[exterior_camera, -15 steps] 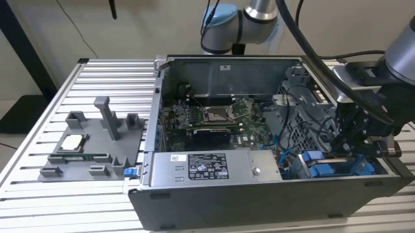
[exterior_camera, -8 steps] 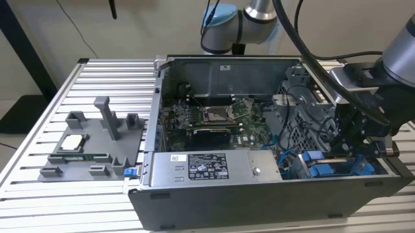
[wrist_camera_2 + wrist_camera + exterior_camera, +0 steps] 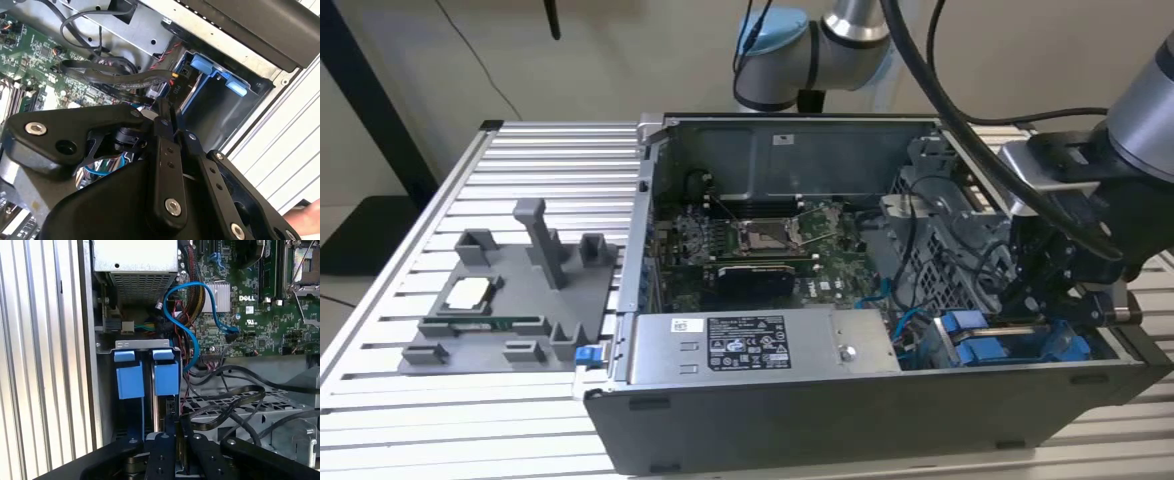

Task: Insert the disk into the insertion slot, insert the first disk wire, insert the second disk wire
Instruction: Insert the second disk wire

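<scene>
The disk sits in the insertion slot [image 3: 150,345] of the drive bay at the case's front corner, its blue carrier [image 3: 166,374] [image 3: 970,345] [image 3: 205,66] showing at the end. A second blue carrier [image 3: 130,376] fills the slot beside it. My gripper [image 3: 176,432] [image 3: 166,111] [image 3: 1051,300] hangs over the disk's far end inside the case. Its fingers [image 3: 161,150] are drawn together, shut on a black disk wire connector [image 3: 175,88] that touches the disk's end. Black flat wires [image 3: 225,407] loop beside the bay.
The open computer case [image 3: 854,400] lies on a slatted metal table [image 3: 400,250]. A silver power-supply box [image 3: 747,345] fills its front. A blue data cable [image 3: 192,315] curves over the motherboard [image 3: 260,305]. A grey fixture tray [image 3: 507,300] sits at the exterior view's left.
</scene>
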Available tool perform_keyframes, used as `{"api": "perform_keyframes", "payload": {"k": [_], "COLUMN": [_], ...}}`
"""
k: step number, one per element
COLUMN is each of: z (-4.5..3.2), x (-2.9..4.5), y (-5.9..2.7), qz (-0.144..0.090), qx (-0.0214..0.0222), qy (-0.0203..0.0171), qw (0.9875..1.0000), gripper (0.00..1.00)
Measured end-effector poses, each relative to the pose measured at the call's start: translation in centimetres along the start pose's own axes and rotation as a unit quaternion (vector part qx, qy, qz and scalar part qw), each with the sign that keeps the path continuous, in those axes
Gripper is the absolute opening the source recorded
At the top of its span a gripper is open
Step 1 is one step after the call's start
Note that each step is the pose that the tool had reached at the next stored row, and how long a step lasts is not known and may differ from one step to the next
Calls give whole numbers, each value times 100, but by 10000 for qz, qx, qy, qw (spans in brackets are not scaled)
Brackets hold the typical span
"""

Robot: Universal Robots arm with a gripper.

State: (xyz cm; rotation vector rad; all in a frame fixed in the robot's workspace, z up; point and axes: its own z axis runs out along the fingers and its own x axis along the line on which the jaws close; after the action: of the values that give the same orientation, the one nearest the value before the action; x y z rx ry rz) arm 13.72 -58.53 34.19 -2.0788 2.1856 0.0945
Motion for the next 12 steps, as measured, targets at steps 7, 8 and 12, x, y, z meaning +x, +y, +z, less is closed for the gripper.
{"api": "perform_keyframes", "payload": {"k": [7,8,12], "z": [73,79,31], "x": [9,11,4], "y": [2,2,0], "qz": [-3,-2,-3], "qx": [19,20,19], "qy": [-1,-6,-1], "qw": [10000,10000,10000], "gripper": [16,17,24]}}
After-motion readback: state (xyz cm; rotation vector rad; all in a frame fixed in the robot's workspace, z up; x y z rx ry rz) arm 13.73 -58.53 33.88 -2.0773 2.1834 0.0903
